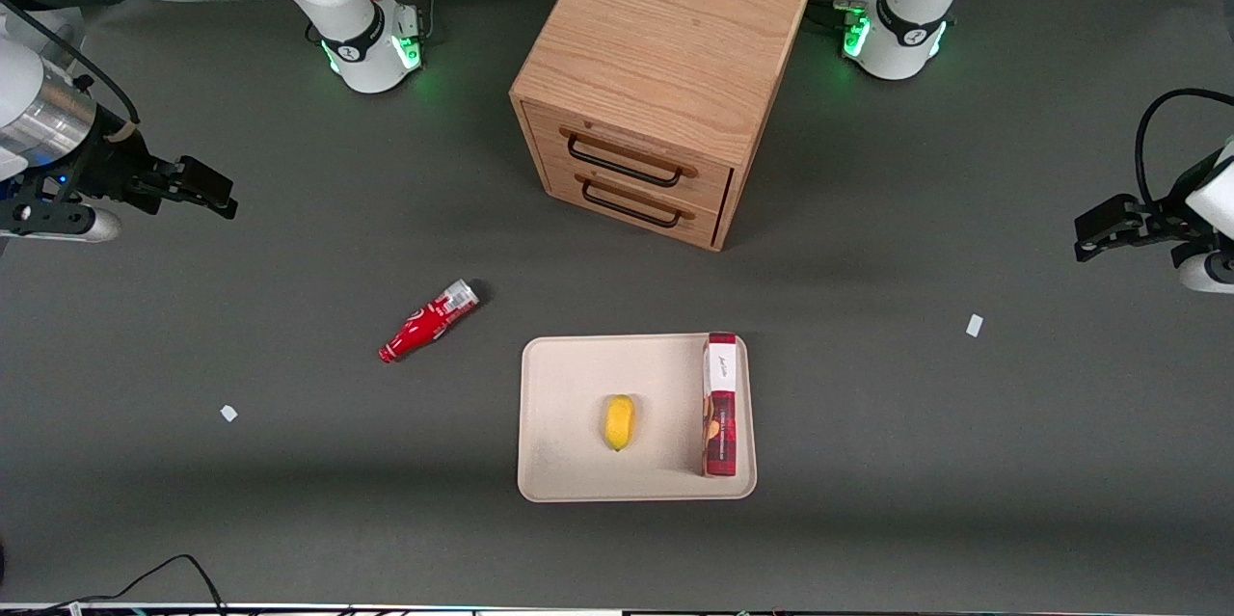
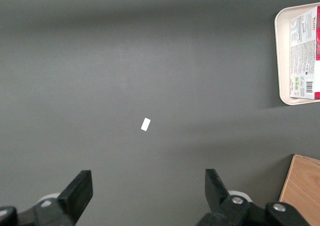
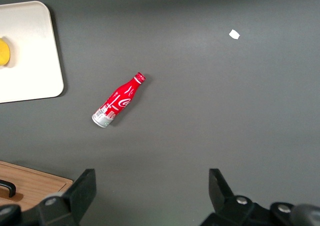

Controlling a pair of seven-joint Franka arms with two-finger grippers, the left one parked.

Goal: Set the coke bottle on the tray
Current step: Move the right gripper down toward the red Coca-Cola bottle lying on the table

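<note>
The coke bottle (image 1: 429, 320) (image 3: 117, 100) lies on its side on the grey table, red with a silver base, its cap end nearer the front camera. It rests beside the cream tray (image 1: 569, 385) (image 3: 30, 51), toward the working arm's end. My right gripper (image 1: 198, 184) (image 3: 152, 191) hangs open high above the table at the working arm's end, well apart from the bottle, with nothing between its fingers.
On the tray lie a yellow lemon-like fruit (image 1: 619, 421) and a red-and-white box (image 1: 720, 404). A wooden drawer cabinet (image 1: 656, 76) stands farther from the front camera than the tray. Small white scraps (image 1: 228, 413) (image 1: 975, 325) lie on the table.
</note>
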